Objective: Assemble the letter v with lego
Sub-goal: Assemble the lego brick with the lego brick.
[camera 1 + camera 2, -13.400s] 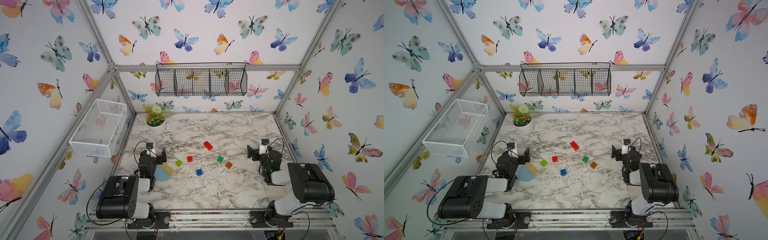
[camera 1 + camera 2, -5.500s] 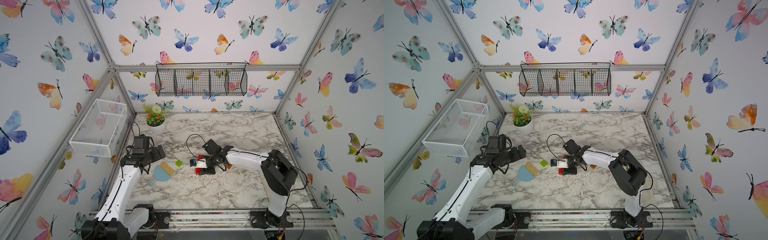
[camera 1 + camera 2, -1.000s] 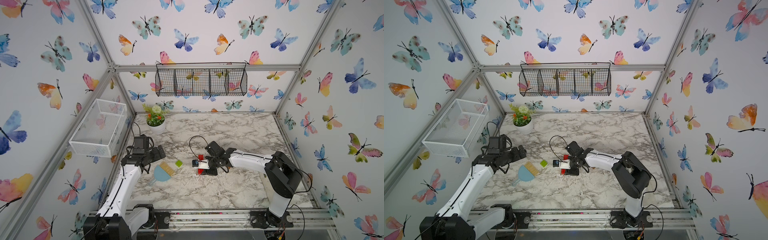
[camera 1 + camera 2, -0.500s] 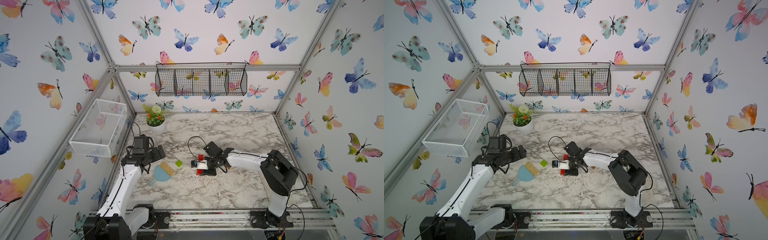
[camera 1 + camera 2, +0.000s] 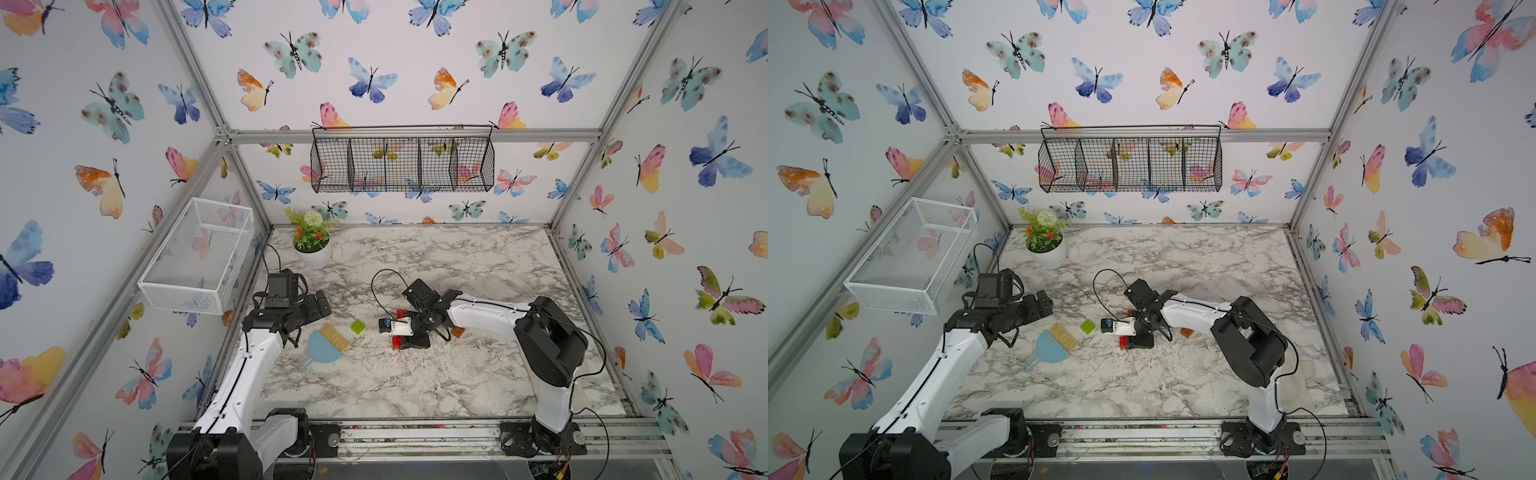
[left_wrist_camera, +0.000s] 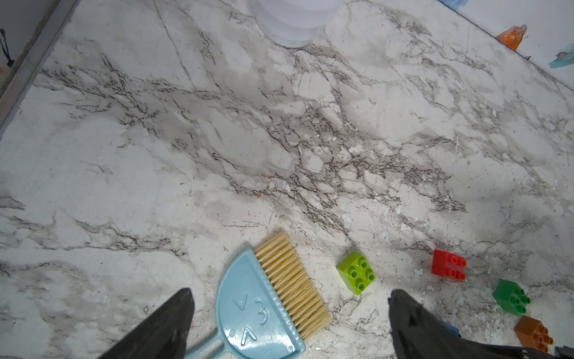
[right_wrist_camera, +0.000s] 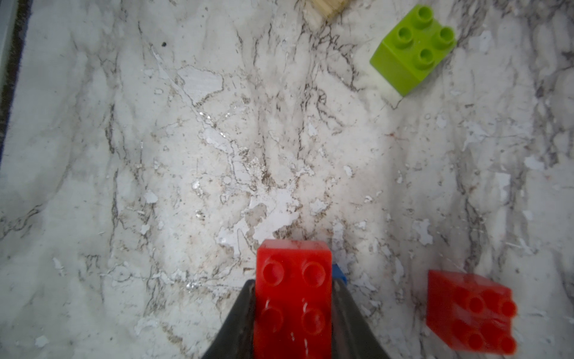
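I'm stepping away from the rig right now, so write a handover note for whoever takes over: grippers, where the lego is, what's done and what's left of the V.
Left gripper: open, holding nothing, near the hand brush.
Right gripper: shut on the long red brick; an edge of the blue brick shows just behind it, joined or not I cannot tell.
Loose on the table: lime brick, square red brick, green brick, orange brick.
Done: long red brick gripped; no joined bricks seen.
Left: join all six into the V.
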`<state>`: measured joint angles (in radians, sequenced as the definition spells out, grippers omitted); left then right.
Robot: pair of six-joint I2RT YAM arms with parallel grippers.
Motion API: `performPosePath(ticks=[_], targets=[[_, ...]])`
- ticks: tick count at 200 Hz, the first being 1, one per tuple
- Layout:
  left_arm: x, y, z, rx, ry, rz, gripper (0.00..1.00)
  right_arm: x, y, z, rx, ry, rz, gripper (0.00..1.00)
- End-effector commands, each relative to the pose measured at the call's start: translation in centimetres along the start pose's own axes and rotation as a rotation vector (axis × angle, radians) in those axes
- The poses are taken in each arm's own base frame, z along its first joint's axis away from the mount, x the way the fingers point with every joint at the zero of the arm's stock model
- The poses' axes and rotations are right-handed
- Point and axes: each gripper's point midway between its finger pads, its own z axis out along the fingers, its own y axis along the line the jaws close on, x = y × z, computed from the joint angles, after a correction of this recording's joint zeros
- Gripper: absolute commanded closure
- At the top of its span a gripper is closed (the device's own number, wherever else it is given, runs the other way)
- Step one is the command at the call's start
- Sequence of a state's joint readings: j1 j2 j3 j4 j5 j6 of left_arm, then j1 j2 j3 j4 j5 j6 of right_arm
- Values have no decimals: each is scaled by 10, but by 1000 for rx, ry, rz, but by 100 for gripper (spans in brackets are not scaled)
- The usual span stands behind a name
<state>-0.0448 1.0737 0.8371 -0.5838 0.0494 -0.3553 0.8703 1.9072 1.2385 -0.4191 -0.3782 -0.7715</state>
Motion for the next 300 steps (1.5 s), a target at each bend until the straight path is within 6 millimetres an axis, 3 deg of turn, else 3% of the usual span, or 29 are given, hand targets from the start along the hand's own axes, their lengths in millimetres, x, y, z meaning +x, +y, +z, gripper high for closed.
performPosePath(ticks=[1,148,223,300], targets=[[2,3,1,-9,4,-3,2,-3,3,-1,-16,-1,-14,99],[3,4,3,-11,12,-2,2,10,-6,5,-26,-5,-13,99],[3,4,3,-11,13,-1,2,3,-19,-1,5,-24,7,99],[3,4,3,-10,14,-2,2,16,-10,5,10,-15,56,99]])
